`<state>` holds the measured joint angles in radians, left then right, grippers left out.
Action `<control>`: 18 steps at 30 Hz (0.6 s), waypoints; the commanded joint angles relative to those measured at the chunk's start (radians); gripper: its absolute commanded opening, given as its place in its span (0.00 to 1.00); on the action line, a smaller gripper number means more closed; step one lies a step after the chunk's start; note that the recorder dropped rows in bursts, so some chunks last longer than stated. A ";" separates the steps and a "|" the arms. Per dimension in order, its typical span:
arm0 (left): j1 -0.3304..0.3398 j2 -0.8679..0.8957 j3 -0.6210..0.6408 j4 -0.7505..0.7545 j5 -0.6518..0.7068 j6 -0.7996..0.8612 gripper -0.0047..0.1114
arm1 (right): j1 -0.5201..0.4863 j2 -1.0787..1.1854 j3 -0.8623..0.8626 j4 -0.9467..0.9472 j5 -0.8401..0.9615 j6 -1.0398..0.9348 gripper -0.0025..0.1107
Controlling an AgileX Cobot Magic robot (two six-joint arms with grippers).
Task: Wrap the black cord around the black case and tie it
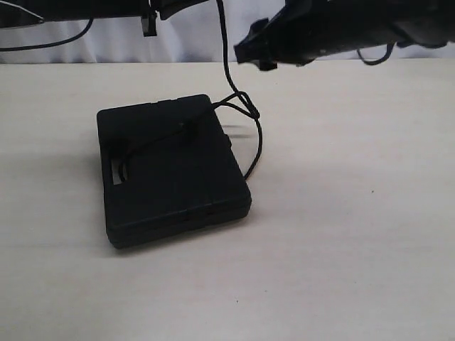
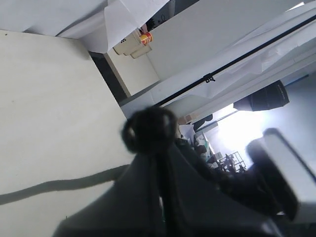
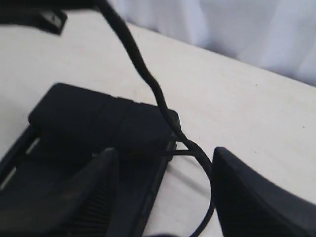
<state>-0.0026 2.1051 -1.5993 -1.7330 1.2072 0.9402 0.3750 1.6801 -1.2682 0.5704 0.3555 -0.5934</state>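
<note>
The black case (image 1: pixel 174 170) lies flat on the table, its handle slot toward the left. The black cord (image 1: pixel 226 67) crosses the lid diagonally, forms a loop at the case's far right corner, then climbs taut out of the top of the exterior view. One strand hangs down the case's right side. In the left wrist view my left gripper (image 2: pixel 157 148) is shut on the black cord's knotted end (image 2: pixel 148 129), high above the table. My right gripper (image 1: pixel 257 48) hovers open above the far right corner. The black cord (image 3: pixel 148 74) and case (image 3: pixel 98 123) lie between its fingers (image 3: pixel 249 197).
The pale table (image 1: pixel 355 213) stretches to the right and in front of the case. A white curtain (image 1: pixel 185 39) hangs behind the table. Both dark arms span the top of the exterior view. The left wrist view looks out over the table's edge into the room.
</note>
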 commanded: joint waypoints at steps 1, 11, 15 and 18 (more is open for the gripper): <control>-0.009 -0.011 -0.008 -0.011 0.014 0.008 0.04 | 0.000 0.070 0.001 0.033 -0.036 -0.156 0.49; -0.010 -0.011 -0.008 -0.011 0.014 0.008 0.04 | 0.000 0.183 0.001 0.521 -0.096 -0.753 0.49; -0.010 -0.011 -0.008 -0.011 0.014 0.008 0.04 | 0.000 0.227 -0.011 0.707 -0.110 -0.993 0.49; -0.010 -0.011 -0.008 -0.006 0.014 0.008 0.04 | 0.000 0.268 -0.049 0.767 -0.123 -1.034 0.49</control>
<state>-0.0046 2.1051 -1.5993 -1.7330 1.2072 0.9426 0.3750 1.9174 -1.2834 1.2662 0.2570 -1.5509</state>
